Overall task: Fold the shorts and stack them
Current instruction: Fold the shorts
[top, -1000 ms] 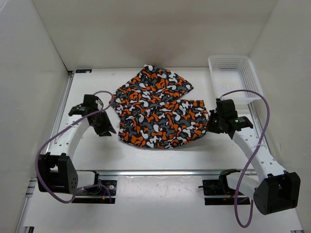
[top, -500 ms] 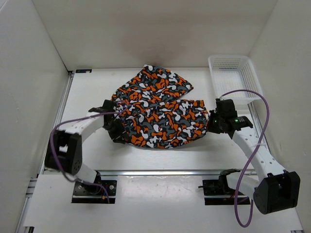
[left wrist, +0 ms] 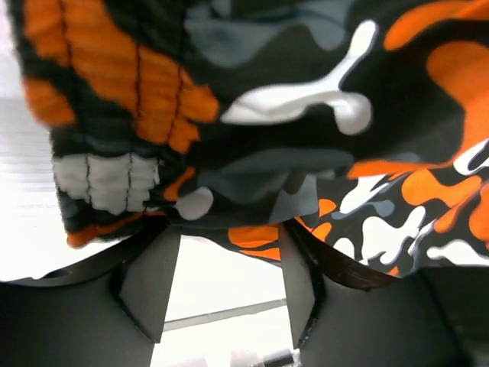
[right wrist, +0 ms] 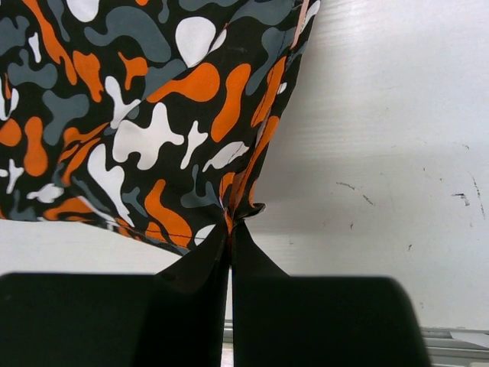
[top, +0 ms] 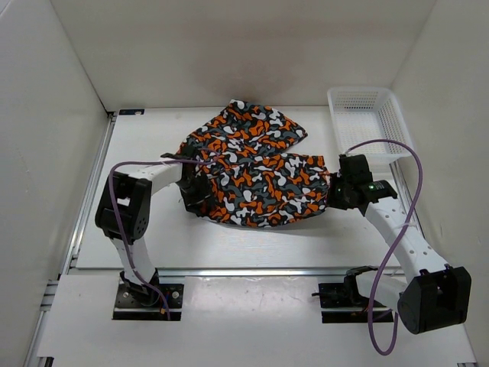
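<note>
Shorts (top: 256, 172) in orange, white, grey and black camouflage lie spread across the middle of the table (top: 145, 145), with one leg reaching toward the far side. We see our right pincer (right wrist: 230, 229) closed tight on the right hem, a small peak of cloth nipped between its tips. Our left pincer (left wrist: 225, 256) sits at the left edge of the shorts with its jaws well apart, and a gathered, stitched edge of the cloth drapes over its tips rather than being pinched. A white mesh basket (top: 367, 122) stands at the far right corner, apart from the shorts.
</note>
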